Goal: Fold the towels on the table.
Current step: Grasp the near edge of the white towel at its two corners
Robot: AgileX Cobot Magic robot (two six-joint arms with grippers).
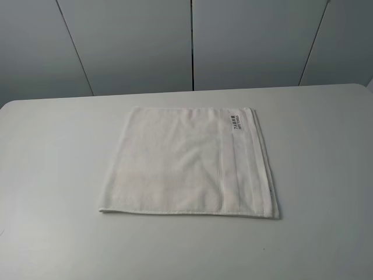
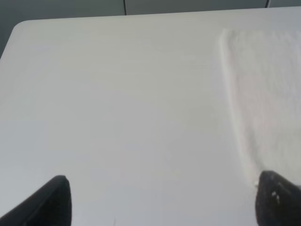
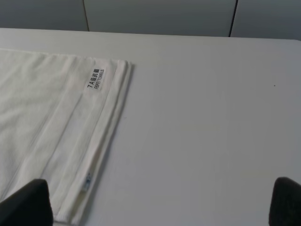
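A white terry towel (image 1: 189, 163) lies flat in the middle of the white table (image 1: 52, 175), its woven border band along the right side and a small dark-printed label (image 1: 235, 123) near the far right corner. Neither arm shows in the exterior high view. In the left wrist view my left gripper (image 2: 164, 200) is open, over bare table beside the towel's left edge (image 2: 263, 94). In the right wrist view my right gripper (image 3: 160, 202) is open, its fingertips wide apart, near the towel's border band (image 3: 80, 136) and label (image 3: 95, 78).
Grey wall panels (image 1: 192, 41) stand behind the table's far edge. Bare tabletop surrounds the towel on both sides and in front.
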